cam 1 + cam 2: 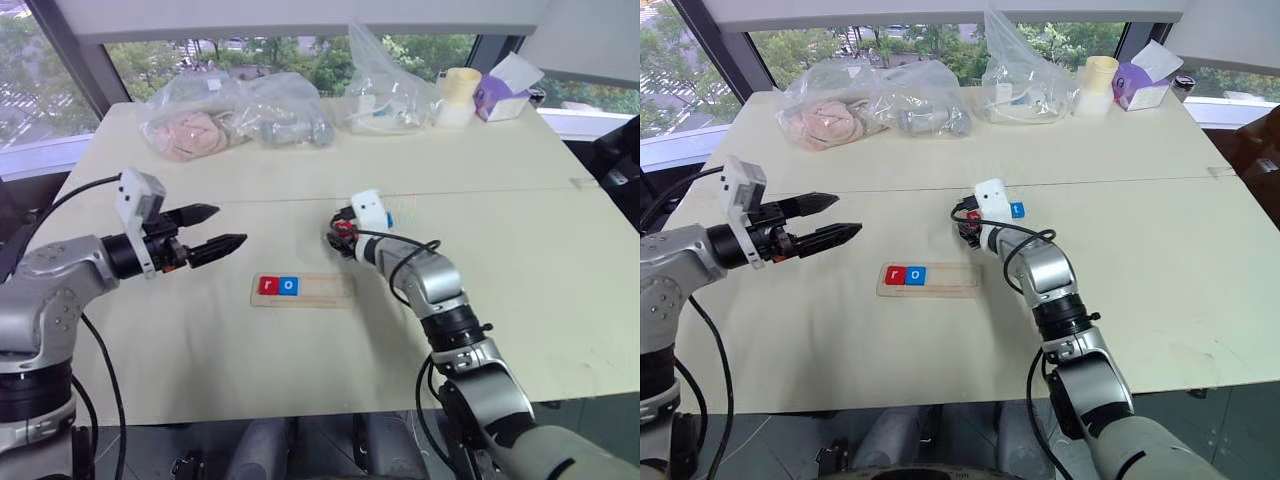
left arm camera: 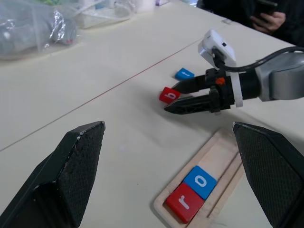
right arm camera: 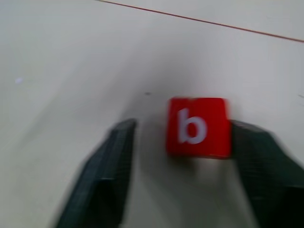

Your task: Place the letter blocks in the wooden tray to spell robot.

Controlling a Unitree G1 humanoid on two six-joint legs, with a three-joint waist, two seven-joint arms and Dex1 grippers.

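Note:
The wooden tray (image 1: 325,290) lies mid-table with a red "r" block (image 1: 268,286) and a blue "o" block (image 1: 289,286) at its left end. Just beyond the tray, my right gripper (image 1: 338,238) is low on the table around a red "b" block (image 3: 197,126). One finger (image 3: 251,156) touches the block and a gap remains at the other finger (image 3: 111,156). A blue block (image 1: 1017,210) lies just behind that gripper. My left gripper (image 1: 230,226) hovers open and empty above the table, left of the tray.
Clear plastic bags (image 1: 235,115) with items, a pale cup (image 1: 459,95) and a tissue box (image 1: 505,92) line the table's far edge. A person holding a phone (image 2: 266,9) is beyond the table in the left wrist view.

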